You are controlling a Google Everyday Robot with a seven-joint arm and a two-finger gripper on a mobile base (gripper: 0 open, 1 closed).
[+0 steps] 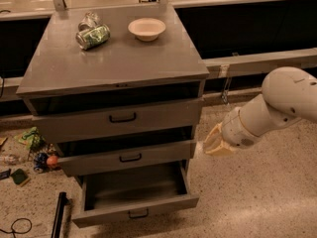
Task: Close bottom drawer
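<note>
- At the foot of the grey cabinet (119, 66), the bottom drawer (106, 213) stands pulled well out toward the camera, its shallow front panel lowest and nearest in view, with a small black bar handle (138, 213) at centre.
- Bottom drawer's open well: grey floor and side walls visible, rear portion in shadow under the drawer above.
- Middle drawer (158, 152): front sits slightly forward, dark gap above it; contents hidden.
- Top drawer (158, 114): tallest front, widest black handle, dark gap between it and the cabinet top; contents hidden.
- Cabinet top carries a cream bowl (146, 29) at back centre-right, upright; what it holds cannot be told from this angle.
- Left of the bowl and apart from it, a crushed green can (94, 36) lies on its side, with a silvery crumpled item (89, 20) touching it from behind.
- Gripper (214, 142): tan, at the end of a white arm (277, 105) entering from the right; it sits just beside the cabinet's right edge, level with the middle drawer, above and clear of the bottom drawer. Whether it touches the cabinet cannot be told; it is shut.
- Speckled floor (257, 202) left of the cabinet: green item (30, 137), orange ball (52, 160), black bar (59, 216), loop of cable (17, 227).
</note>
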